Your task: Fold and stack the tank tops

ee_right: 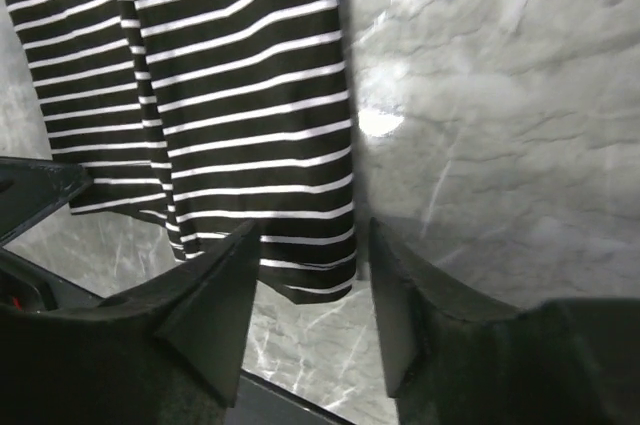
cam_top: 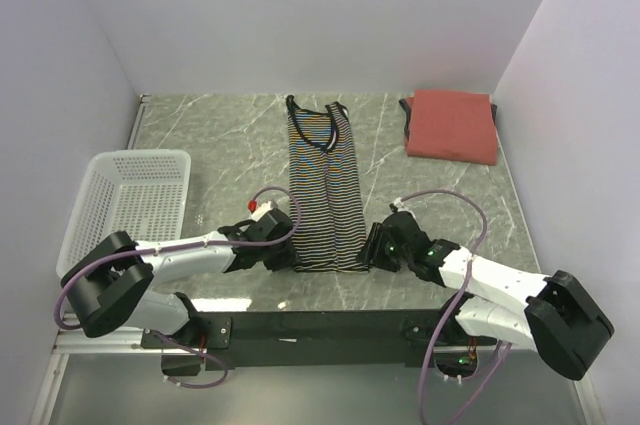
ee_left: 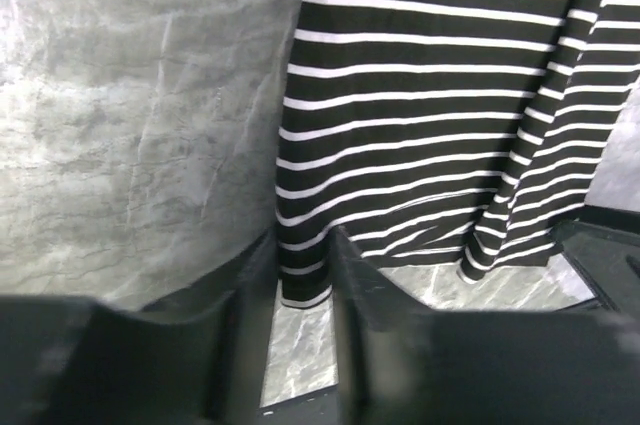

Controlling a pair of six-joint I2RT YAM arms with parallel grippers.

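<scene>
Reaching in low from 6 o'clock, both arms are bent at the elbows, grippers angled steeply down to the tabletop [cam_top: 220,135]. The left gripper [cam_top: 287,258] straddles the 7 o'clock hem corner of the striped tank top [cam_top: 325,195], which lies lengthwise at centre. Its fingers are apart around the cloth. The right gripper [cam_top: 372,248], also apart, straddles the 5 o'clock corner. A folded rust-red top [cam_top: 452,125] lies at 1 o'clock, and a white basket [cam_top: 140,153] at 9 o'clock.

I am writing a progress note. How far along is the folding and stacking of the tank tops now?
Done: the rust-red top lies folded at the far right. Under way: the striped top is folded lengthwise; the left hand and right hand straddle its near hem corners, open. Left: fold it across, then stack it.
</scene>
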